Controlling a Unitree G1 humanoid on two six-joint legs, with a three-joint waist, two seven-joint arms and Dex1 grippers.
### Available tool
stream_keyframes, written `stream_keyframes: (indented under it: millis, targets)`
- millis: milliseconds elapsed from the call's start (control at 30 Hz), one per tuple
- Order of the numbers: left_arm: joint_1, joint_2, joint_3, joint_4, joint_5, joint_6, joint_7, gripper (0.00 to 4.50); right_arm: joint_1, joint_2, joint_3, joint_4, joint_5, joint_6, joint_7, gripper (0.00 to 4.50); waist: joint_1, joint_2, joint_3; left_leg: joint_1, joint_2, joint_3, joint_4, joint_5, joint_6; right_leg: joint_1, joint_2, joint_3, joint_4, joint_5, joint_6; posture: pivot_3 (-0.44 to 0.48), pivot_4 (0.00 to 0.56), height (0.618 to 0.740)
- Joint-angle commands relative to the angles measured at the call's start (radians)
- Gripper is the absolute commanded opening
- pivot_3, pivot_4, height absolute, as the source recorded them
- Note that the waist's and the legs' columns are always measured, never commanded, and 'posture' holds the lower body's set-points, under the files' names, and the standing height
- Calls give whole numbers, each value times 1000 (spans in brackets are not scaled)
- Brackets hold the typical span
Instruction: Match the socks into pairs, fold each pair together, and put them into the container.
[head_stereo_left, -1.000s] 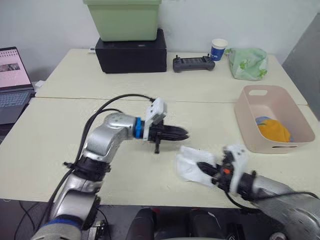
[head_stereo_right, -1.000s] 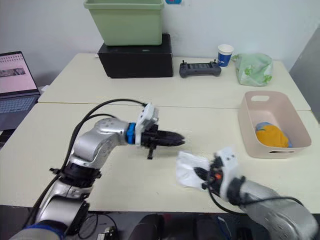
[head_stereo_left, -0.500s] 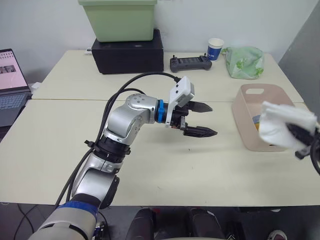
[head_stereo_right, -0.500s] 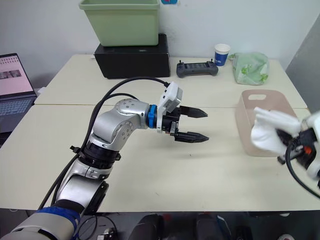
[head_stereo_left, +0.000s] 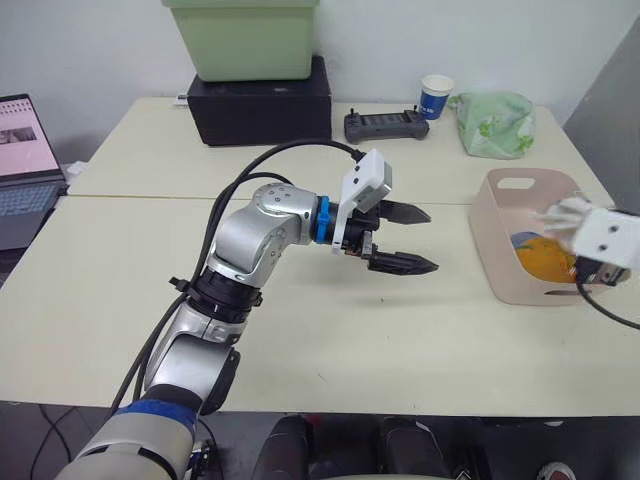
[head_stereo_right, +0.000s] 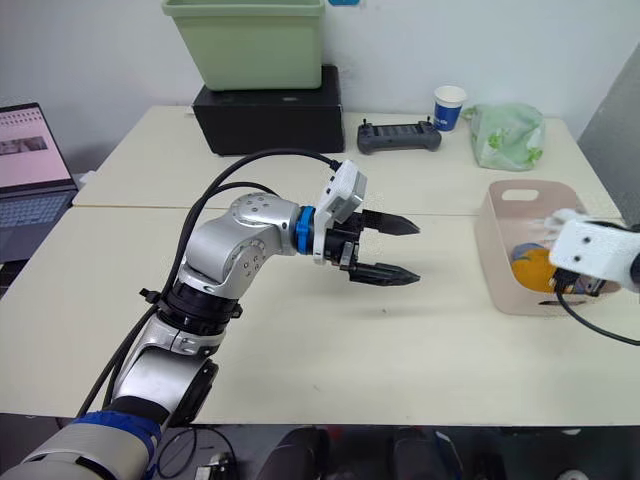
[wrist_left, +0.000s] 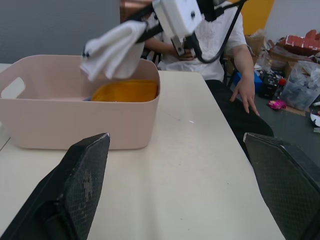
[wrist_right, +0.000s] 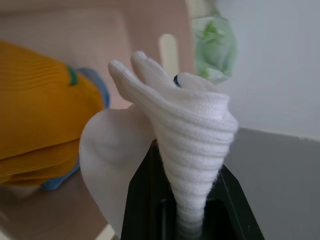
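Your right hand (wrist_left: 145, 31) is clamped on the folded pair of white ankle socks (wrist_left: 112, 50), and it holds them in the air over the pale pink plastic rectangular basket (head_stereo_left: 500, 250), above the rim on your side. In the right wrist view the white cloth bunches up between the two black fingers (wrist_right: 142, 200), with a small dark blue mark near its top edge. Inside the basket you can see the mustard-orange pair of socks (head_stereo_left: 545, 260) lying on the floor of it, with a light blue sock (wrist_right: 97, 82) poking out just beside and under the orange; whether both blue socks are there is hard to tell from these angles.

Your left hand (head_stereo_left: 405, 238) hovers above the middle of the cream tabletop (head_stereo_left: 120, 300), well apart from the basket, its fingers spread wide and gripping nothing. It points toward the basket.

At the far edge of the tabletop stand a green plastic tub (head_stereo_left: 245, 38) on a black box (head_stereo_left: 262, 105), a black handheld controller (head_stereo_left: 385, 126), a blue-and-white paper cup (head_stereo_left: 435, 97) and a green-and-white patterned cloth bundle (head_stereo_left: 495, 125).
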Motion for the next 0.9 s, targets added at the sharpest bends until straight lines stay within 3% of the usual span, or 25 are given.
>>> stream_keyframes:
  millis: [33,67,167,433,600,700,900]
  targets:
    - [-15,-12,7,-32,-5,-17,6,4464,-138,34,84,29,-18,7,69,0,-1,0,1,0,0,0,0,0,0,0,0,0,0,0,0,0,150,720]
    - [-14,-12,6,-31,-4,-20,7,4464,-171,43,100,29,-14,26,99,0,-1,0,1,0,0,0,0,0,0,0,0,0,0,0,0,0,150,720]
    - [-15,-15,5,-23,3,-32,10,4500,-241,69,88,16,42,123,207,910,0,1,1,0,0,0,0,0,0,0,0,0,1,0,0,0,150,720]
    - [-9,-18,3,-29,8,-44,14,4500,-268,87,-47,-76,125,291,463,3727,2,1,1,0,0,-1,1,-1,2,0,-5,-1,1,0,0,0,150,720]
    - [-2,-14,6,-40,8,-41,17,4500,-263,125,-218,-148,202,406,626,3727,3,1,1,0,0,-1,1,-2,3,0,-5,-2,1,0,0,0,150,720]
    - [2,-10,7,-46,6,-39,19,4500,-306,148,-269,-155,258,484,646,3727,2,1,1,0,0,-2,1,-2,3,1,-6,-2,1,0,0,0,150,720]
    - [3,-3,5,-49,4,-37,21,4500,-436,250,-127,-26,200,525,441,3727,3,1,1,1,-1,-2,1,-2,3,1,-7,-2,1,0,0,0,150,720]
